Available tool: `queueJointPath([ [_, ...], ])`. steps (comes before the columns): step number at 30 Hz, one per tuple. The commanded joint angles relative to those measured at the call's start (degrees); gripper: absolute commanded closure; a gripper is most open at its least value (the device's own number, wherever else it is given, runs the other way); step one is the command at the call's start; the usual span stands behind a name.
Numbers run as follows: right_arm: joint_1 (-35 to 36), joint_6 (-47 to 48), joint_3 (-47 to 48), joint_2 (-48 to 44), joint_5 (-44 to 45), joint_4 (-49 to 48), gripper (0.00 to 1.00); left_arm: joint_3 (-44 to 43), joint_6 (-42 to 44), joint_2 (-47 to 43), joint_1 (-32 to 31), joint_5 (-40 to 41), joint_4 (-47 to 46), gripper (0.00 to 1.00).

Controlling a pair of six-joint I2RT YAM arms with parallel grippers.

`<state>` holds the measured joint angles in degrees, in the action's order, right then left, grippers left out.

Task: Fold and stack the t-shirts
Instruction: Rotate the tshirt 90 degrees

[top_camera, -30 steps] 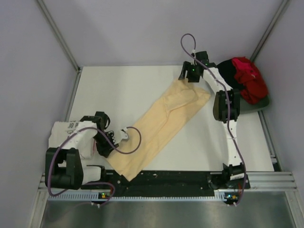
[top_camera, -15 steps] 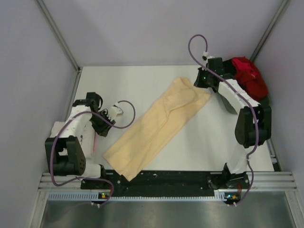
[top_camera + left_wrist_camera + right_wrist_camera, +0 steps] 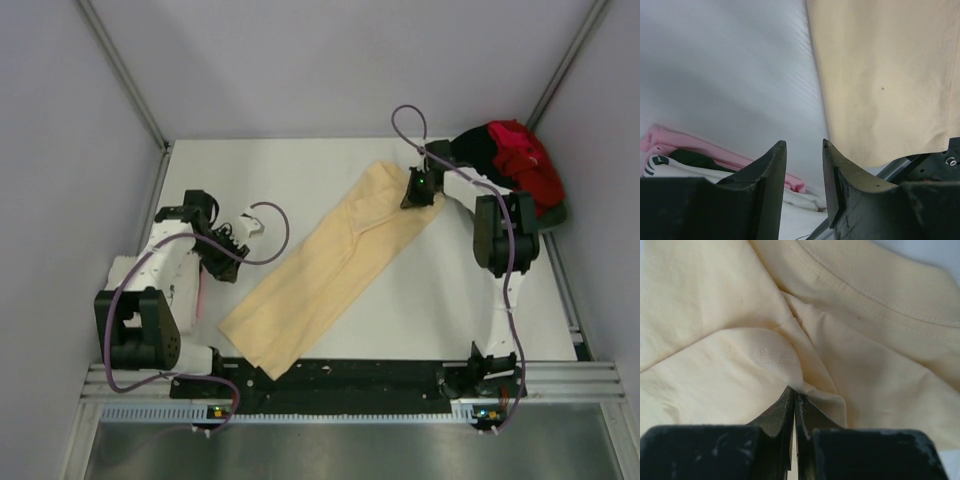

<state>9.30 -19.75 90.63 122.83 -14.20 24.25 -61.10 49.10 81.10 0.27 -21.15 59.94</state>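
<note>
While agape and empty, left hand (image 3: 804,145); right hand (image 3: 793,390) tight on yellow t-shirt (image 3: 715,365).

Right hand (image 3: 794,394), fingers together on a raised fold of pale yellow t-shirt (image 3: 880,370).

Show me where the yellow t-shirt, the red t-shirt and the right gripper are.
yellow t-shirt (image 3: 330,265): top external view, middle of its folded body.
red t-shirt (image 3: 528,165): top external view, bunched cloth in the far right corner.
right gripper (image 3: 794,399): right wrist view, between its fingertips, at a yellow fold.
</note>
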Motion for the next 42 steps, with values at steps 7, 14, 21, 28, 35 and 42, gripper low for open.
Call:
queueJointPath([
  [7,-2.2,-3.9,-5.8,-16.7,11.0,1.3,0.66,3.4,-0.9,-1.7,0.0,0.5,-1.6,0.59],
  [14,-6.4,-4.6,-10.9,-14.7,11.7,0.0,0.52,10.3,1.2,-0.8,0.0,5.8,-6.3,0.53],
  [21,-6.4,-4.8,2.0,1.0,0.7,4.5,0.74,15.2,2.1,3.5,-3.4,10.2,-10.5,0.54],
  [28,-5.6,-5.4,18.7,12.1,-2.7,7.7,1.00,21.1,3.4,2.3,-21.6,5.2,-9.9,0.55],
  [35,-4.1,-10.6,53.4,30.5,-9.4,7.0,0.88,13.6,5.4,7.0,-38.6,-8.1,-6.2,0.53],
  [42,-3.1,-4.2,48.0,19.2,-8.1,-1.0,0.47,8.4,5.9,2.0,-42.1,-10.9,0.3,0.50],
])
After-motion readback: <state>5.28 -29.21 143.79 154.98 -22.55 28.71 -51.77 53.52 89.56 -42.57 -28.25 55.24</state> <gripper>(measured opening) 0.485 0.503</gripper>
